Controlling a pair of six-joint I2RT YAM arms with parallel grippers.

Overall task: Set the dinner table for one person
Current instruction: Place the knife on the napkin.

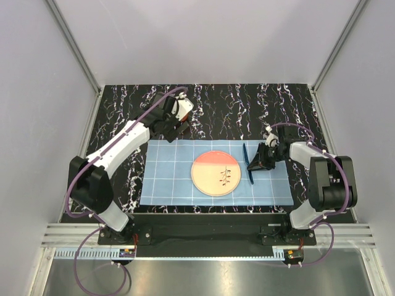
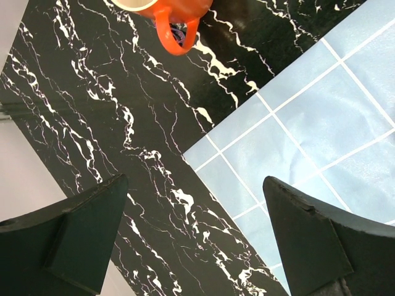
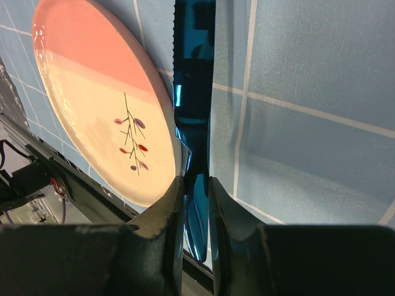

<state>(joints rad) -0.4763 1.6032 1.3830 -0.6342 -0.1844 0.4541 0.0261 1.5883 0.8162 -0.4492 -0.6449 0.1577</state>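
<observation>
Dinner table [image 1: 278,105]: right claw [image 3: 196,182] pinching blue knife [image 3: 194,80] beside plate [image 3: 92,92].

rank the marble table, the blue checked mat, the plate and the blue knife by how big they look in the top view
1. dinner table, by far the largest
2. light-blue checked mat
3. plate
4. blue knife, slim, partly hidden under the right gripper
</observation>
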